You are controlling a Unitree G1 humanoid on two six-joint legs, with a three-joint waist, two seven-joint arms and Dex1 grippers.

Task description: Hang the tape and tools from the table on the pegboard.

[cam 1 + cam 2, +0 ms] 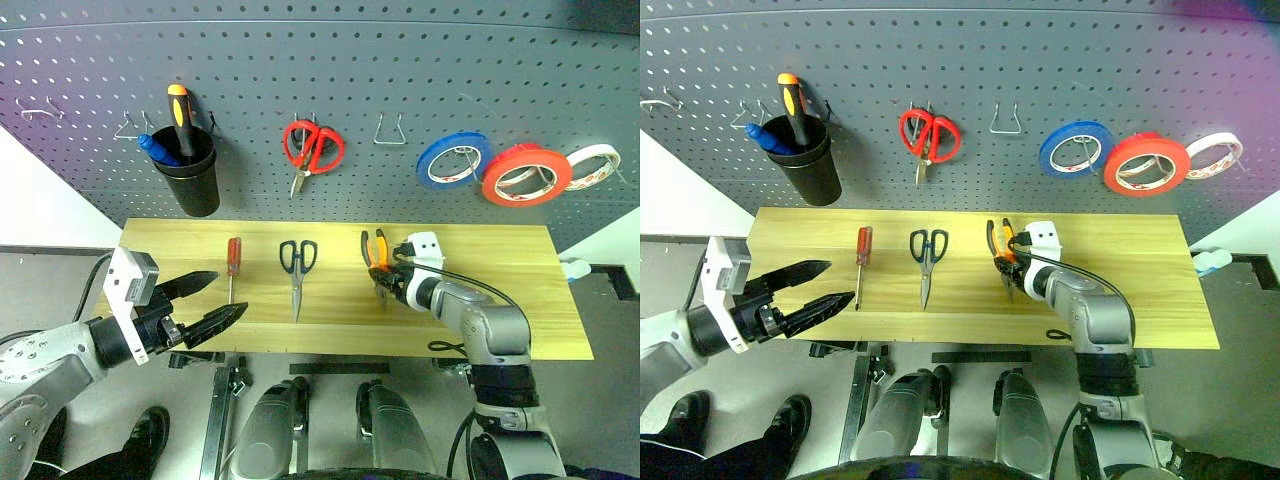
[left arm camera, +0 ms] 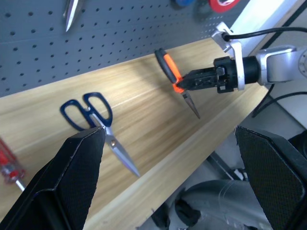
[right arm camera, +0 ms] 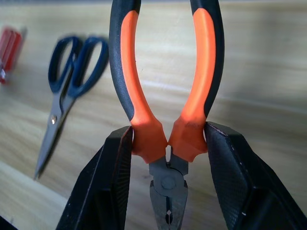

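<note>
The right gripper (image 1: 384, 281) is clamped on the pliers (image 1: 376, 252), the two black fingers (image 3: 108, 187) pressed against the lower ends of the orange handles just above the pivot. In the left wrist view the pliers are seen raised off the table (image 1: 510, 300), with the nose pointing down toward the wood and the handles up. From the pliers, the blue-handled scissors (image 1: 297, 268) are found flat on the table at about 9 o'clock, blades toward the near edge. Further out in the same direction the red-handled screwdriver (image 1: 232, 265) is laid, its shaft toward the near edge.

The left gripper (image 1: 205, 302) is held wide apart and grasps nothing; it is placed over the near left corner of the table, at about 7 o'clock from the screwdriver.

On the pegboard (image 1: 400, 70), at about 2 o'clock from the pliers, the large red tape roll (image 1: 527, 173) is already hung, between a blue roll (image 1: 453, 158) and a white and red roll (image 1: 592, 166). A pair of red-handled scissors (image 1: 311, 150) is hung at 12 o'clock from the blue-handled pair, and a black cup (image 1: 190, 175) with a yellow-and-black-handled screwdriver (image 1: 181, 118) is hung at 11 o'clock.
</note>
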